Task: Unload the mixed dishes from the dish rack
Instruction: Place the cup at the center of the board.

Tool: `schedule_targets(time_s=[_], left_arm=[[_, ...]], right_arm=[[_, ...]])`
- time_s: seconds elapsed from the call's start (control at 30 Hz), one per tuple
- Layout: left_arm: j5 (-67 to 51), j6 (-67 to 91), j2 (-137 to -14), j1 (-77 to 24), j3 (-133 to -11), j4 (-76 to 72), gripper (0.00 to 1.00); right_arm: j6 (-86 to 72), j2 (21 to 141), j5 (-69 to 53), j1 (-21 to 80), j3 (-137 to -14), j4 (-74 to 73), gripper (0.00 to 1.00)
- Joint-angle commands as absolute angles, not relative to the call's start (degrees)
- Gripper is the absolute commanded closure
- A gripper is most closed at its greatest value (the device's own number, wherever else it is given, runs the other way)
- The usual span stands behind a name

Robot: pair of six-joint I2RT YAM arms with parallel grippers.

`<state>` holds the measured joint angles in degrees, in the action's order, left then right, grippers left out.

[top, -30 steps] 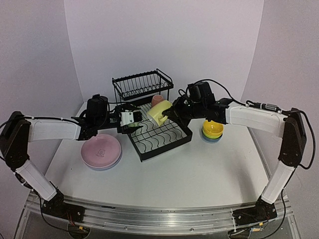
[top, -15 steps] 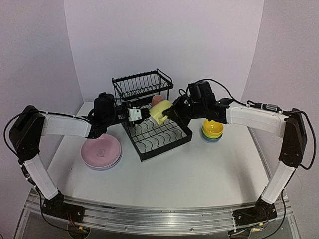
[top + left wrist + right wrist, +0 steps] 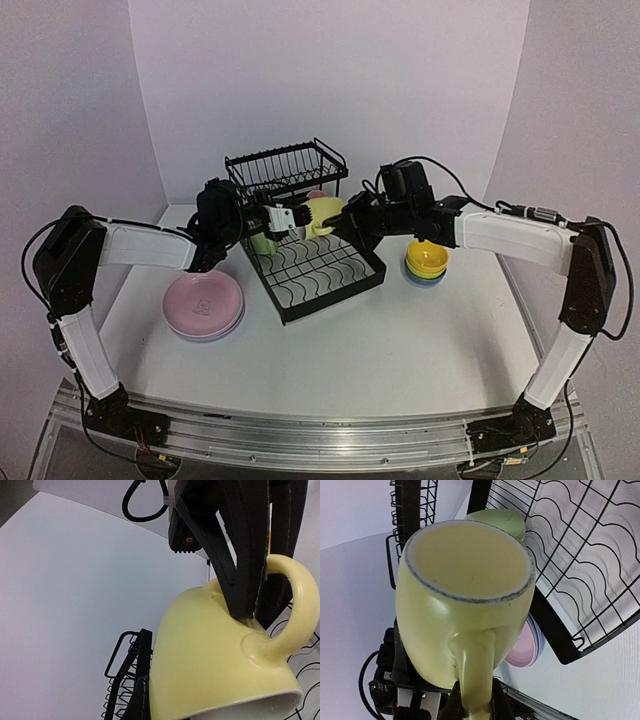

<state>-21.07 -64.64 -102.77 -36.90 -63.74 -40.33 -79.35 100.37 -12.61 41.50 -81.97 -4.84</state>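
Note:
A yellow mug [image 3: 323,213] hangs above the back of the black wire dish rack [image 3: 322,272]. My right gripper [image 3: 346,222] is shut on its handle, and the right wrist view shows the mug's base [image 3: 465,560] with the right gripper [image 3: 476,707] pinching that handle. My left gripper [image 3: 299,220] has come in from the left and is shut on the mug's wall by the rim. In the left wrist view one finger [image 3: 136,700] presses the outside of the mug [image 3: 215,660]; the other is hidden behind it. A light green mug [image 3: 262,240] sits at the rack's left end.
A stack of plates with the pink one on top [image 3: 203,305] lies left of the rack. Stacked bowls, yellow on top [image 3: 427,262], stand to its right. A pink mug [image 3: 314,196] peeks out behind the yellow one. The rack's upper shelf [image 3: 285,170] stands close behind both grippers.
My left gripper swung right from above the rack's left part to the yellow mug and shut on it. The right gripper kept hold of the handle and raised the mug slightly.

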Motion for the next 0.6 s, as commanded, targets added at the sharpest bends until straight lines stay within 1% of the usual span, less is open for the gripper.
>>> schedule_targets(time_s=[0.0, 0.2, 0.33, 0.47, 0.57], left_arm=[[-22.9, -64.9, -101.0, -36.7, -64.2, -39.7, 1.00], [-28.2, -67.2, -95.5, -36.7, -63.1, -27.9, 1.00], [-32.0, -69.2, -93.0, -36.7, -61.8, -23.8, 1.00], [-33.5, -69.5, -92.0, -36.7, -63.0, -17.3, 1.00], [-33.9, -68.9, -91.0, -36.7, -63.1, -14.2, 1.00]], right_arm=[[-80.2, 98.1, -13.7, 41.1, -84.1, 1.4, 1.00], [-82.5, 99.2, -14.0, 40.8, -83.5, 1.5, 1.00], [-84.1, 99.5, -13.8, 40.3, -83.2, 1.4, 1.00], [-86.0, 99.4, -13.6, 40.0, -81.6, 1.4, 0.85], [-87.4, 99.6, -13.6, 39.8, -80.8, 1.4, 0.72]])
